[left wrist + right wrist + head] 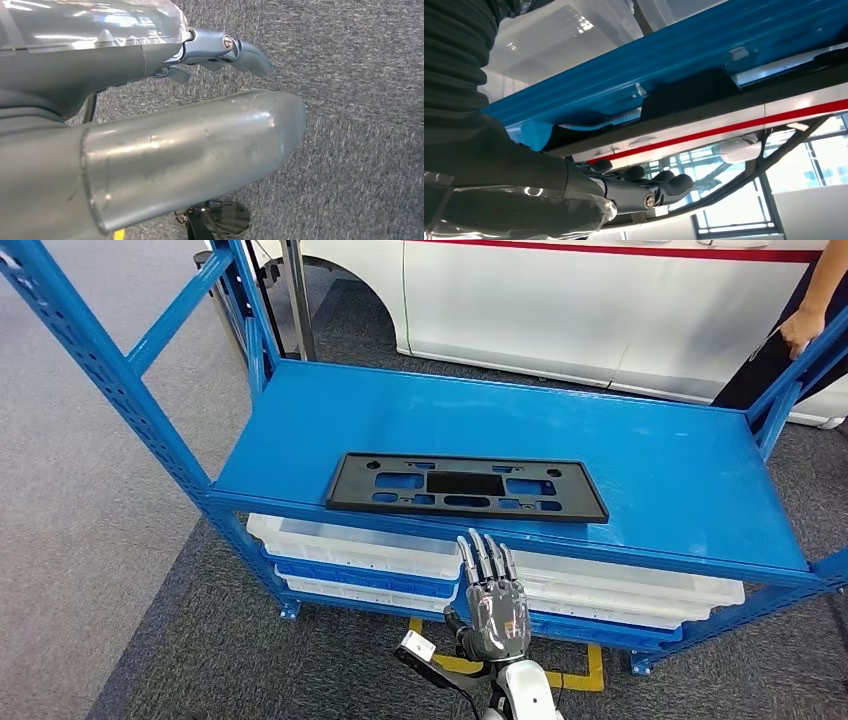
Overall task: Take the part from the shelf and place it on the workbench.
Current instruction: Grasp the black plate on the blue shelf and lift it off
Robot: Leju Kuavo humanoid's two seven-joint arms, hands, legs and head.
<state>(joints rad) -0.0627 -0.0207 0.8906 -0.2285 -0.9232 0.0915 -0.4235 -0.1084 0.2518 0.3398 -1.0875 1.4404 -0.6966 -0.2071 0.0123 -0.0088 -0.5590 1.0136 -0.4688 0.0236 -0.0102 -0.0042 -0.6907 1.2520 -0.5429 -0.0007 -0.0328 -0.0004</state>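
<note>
Blue shelf [640,450], front edge unobstructed. Black part [466,486] flat near that edge, just beyond the fingers [487,558]. Right hand [494,602]: fingers straight, slightly spread, holding nothing, apart from the part.

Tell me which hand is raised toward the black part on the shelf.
The right hand: it is lifted with fingers extended, just below the shelf's front edge near the black part. The left hand hangs over grey carpet instead.

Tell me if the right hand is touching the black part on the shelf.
Apart. In the head view the right hand sits below the shelf front edge, fingers spread, with blue shelf showing between its fingertips and the black part.
</note>
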